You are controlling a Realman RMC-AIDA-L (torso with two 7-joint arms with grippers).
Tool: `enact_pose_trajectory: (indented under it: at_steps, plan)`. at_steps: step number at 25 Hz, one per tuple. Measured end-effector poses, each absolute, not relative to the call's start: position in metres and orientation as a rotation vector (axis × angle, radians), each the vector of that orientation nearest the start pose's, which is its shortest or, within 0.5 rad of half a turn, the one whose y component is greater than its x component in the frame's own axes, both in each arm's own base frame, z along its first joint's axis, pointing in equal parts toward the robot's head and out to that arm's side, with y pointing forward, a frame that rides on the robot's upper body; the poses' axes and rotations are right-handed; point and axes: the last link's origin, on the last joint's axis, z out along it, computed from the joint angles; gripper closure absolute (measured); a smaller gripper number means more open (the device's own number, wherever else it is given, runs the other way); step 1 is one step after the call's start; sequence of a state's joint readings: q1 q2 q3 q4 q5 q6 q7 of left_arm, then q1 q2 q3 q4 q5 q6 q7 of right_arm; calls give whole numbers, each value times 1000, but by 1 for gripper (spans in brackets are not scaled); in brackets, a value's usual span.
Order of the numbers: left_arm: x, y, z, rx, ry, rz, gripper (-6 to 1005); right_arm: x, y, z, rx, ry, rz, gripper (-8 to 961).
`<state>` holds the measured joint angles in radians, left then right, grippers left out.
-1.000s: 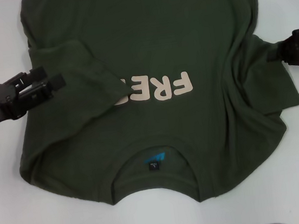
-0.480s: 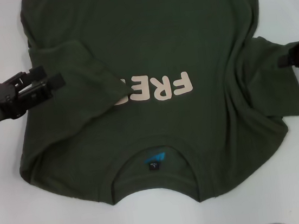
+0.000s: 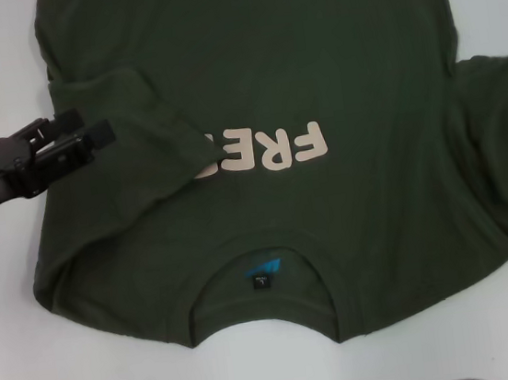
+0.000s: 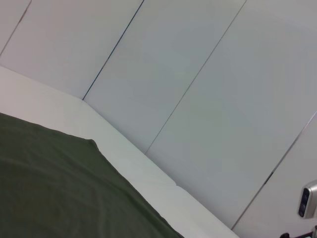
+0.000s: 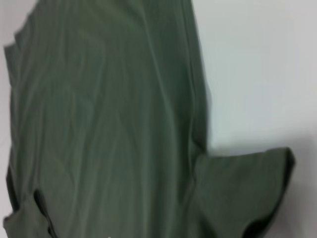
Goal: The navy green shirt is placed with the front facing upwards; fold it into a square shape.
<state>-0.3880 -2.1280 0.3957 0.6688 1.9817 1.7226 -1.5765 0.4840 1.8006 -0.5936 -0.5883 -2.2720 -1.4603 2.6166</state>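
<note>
Shirt point(image 3: 315, 80) is lying face up on the white table point(image 3: 16, 367), collar nearest the robot, with its left sleeve point(image 3: 130, 122) already folded in over the chest, covering the end of the lettering point(image 3: 272, 148), while the right sleeve point(image 3: 501, 123) is held up and pulled out toward the right edge by the right gripper. To fold well, I'd judge that sleeve needs laying inward to mirror the other, keeping the side edge straight. The left gripper point(image 3: 94, 134) is hovering at the shirt's left edge, fingers wide open and holding nothing; the right gripper is out of sight.
</note>
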Motion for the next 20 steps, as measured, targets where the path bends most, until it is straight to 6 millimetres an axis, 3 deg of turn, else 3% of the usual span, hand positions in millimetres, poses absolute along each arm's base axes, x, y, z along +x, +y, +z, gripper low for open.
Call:
enact_pose_trajectory:
  at_steps: [6, 20]
  plan:
    - [-296, 281, 22, -2404, -1089, -1075, 139, 362, 329, 126, -1758, 2124, 486, 938]
    - [-297, 283, 21, -2394, -1091, -1071, 139, 355, 325, 131, -1792, 2161, 532, 937]
